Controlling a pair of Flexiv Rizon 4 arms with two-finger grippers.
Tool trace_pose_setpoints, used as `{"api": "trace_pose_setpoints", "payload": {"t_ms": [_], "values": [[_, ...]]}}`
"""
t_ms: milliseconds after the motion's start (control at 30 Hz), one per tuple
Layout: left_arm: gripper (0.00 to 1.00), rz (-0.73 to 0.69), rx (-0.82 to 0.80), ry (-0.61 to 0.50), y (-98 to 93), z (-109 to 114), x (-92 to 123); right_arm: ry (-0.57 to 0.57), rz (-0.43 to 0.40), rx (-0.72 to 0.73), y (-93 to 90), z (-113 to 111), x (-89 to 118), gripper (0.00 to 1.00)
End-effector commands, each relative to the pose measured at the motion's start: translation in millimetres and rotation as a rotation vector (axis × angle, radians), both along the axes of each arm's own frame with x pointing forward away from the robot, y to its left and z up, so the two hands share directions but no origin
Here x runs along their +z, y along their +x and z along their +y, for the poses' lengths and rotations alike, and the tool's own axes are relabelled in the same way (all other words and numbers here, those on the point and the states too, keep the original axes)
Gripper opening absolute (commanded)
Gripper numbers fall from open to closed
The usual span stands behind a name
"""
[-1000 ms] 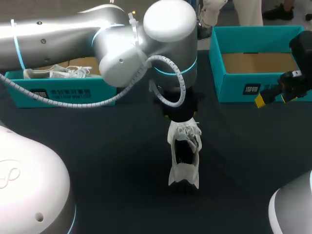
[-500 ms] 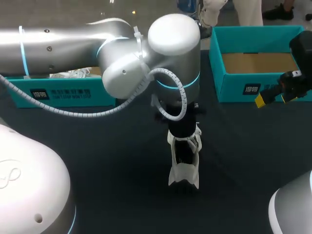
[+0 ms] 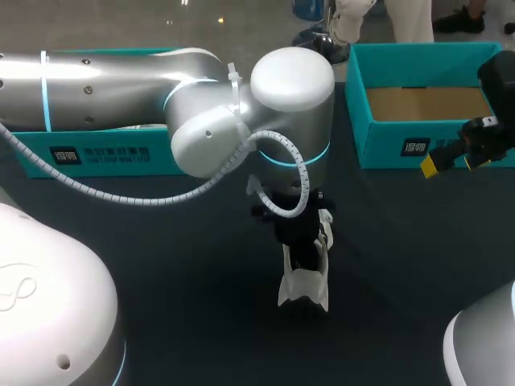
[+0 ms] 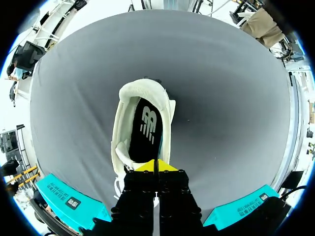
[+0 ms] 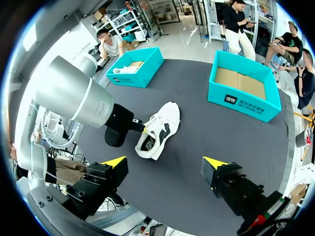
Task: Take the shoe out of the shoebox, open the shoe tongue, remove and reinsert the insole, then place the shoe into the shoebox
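White shoe (image 3: 306, 283) is lying near table centre, heel pointing to 6 o'clock, toe end hiding under my left arm. Black insole (image 4: 146, 129) with a white logo is showing in the opening. My left gripper (image 4: 156, 166) is sitting at the tongue end, fingers pressed together; I can't tell if they're pinching anything. My right gripper (image 5: 165, 162) is hanging spread wide at 3 o'clock, well apart. Teal shoebox (image 3: 378, 149) at 1 o'clock is showing its cardboard floor; second teal box (image 3: 96, 154) is standing at 10. Dark table (image 3: 201, 322) is showing between shoe and boxes.
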State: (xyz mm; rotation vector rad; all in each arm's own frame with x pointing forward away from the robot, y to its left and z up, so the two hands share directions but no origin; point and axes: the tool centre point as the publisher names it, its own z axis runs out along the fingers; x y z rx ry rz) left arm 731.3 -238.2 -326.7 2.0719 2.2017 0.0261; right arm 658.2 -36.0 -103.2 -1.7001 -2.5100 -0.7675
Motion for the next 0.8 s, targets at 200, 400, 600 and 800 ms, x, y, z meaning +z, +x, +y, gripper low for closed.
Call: {"api": "trace_pose_setpoints", "payload": {"t_ms": [200,400,600,800], "values": [[0.00,-0.011,0.023,-0.049,20.6,-4.5,18.4,-0.003,0.009,0.002,4.6,1.8,0.8,1.00],[0.00,-0.034,0.042,-0.061,31.6,-19.6,7.8,-0.003,0.009,0.002,4.6,1.8,0.8,1.00],[0.00,-0.009,0.096,-0.057,22.3,-21.6,-19.0,-0.003,0.009,0.002,4.6,1.8,0.8,1.00],[0.00,-0.012,0.209,-0.055,6.2,-3.1,-20.8,-0.003,0.009,0.002,4.6,1.8,0.8,1.00]]}}
